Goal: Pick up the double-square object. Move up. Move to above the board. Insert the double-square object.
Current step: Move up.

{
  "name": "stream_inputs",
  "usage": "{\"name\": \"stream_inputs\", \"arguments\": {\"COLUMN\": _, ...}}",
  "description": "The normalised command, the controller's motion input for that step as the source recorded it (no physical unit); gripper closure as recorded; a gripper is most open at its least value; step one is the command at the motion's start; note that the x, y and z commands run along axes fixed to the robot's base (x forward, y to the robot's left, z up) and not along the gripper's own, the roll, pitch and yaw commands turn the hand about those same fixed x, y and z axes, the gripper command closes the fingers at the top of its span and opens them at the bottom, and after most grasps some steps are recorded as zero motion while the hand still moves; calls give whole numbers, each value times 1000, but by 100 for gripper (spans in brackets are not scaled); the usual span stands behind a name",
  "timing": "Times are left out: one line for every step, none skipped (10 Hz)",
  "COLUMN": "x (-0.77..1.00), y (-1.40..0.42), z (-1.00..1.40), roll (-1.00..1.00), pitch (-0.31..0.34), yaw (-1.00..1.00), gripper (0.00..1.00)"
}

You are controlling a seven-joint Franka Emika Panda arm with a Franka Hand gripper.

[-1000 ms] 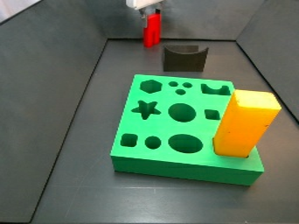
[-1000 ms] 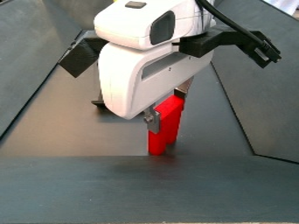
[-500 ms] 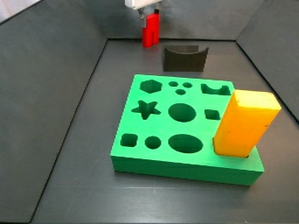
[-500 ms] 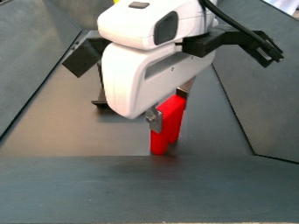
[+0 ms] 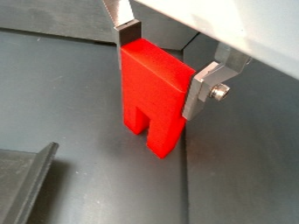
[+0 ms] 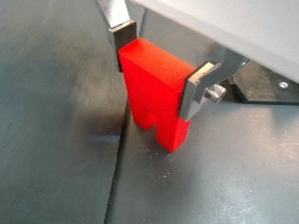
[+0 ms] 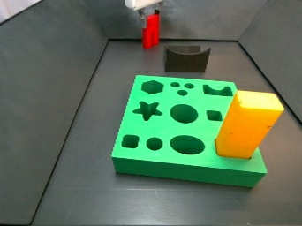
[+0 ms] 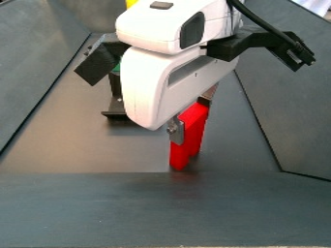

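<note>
The double-square object is a tall bright red block [image 5: 152,96] with a notch in its lower end. My gripper [image 5: 163,63] is shut on its upper part, one silver finger on each side, in both wrist views [image 6: 162,63]. In a side view the gripper [image 7: 147,9] holds the block [image 7: 150,33] upright at the far end of the floor, beyond the green board [image 7: 177,168]. In a side view the block [image 8: 191,136] hangs under the white gripper body [image 8: 192,114], its lower end at or just above the floor.
An orange-yellow block [image 7: 249,124] stands on the board's near right corner. A dark notched block [image 7: 185,58] stands between the board and the red block. Grey walls enclose the floor on all sides.
The gripper, now shut on the red block, has shifted slightly sideways. Nothing else has moved.
</note>
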Motion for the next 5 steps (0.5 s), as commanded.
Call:
{"name": "stream_inputs", "arguments": {"x": 0, "y": 0, "z": 833, "roll": 0, "pitch": 0, "yaw": 0, "gripper": 100}}
{"name": "stream_inputs", "arguments": {"x": -39, "y": 85, "z": 831, "roll": 32, "pitch": 20, "yaw": -11, "gripper": 100}}
{"name": "stream_inputs", "arguments": {"x": -63, "y": 59, "z": 689, "roll": 39, "pitch": 61, "yaw": -22, "gripper": 100}}
{"name": "stream_inputs", "arguments": {"x": -36, "y": 24, "z": 490, "roll": 61, "pitch": 78, "yaw": -25, "gripper": 100}}
{"name": "stream_inputs", "arguments": {"x": -28, "y": 14, "z": 332, "roll": 73, "pitch": 84, "yaw": -14, "gripper": 100}}
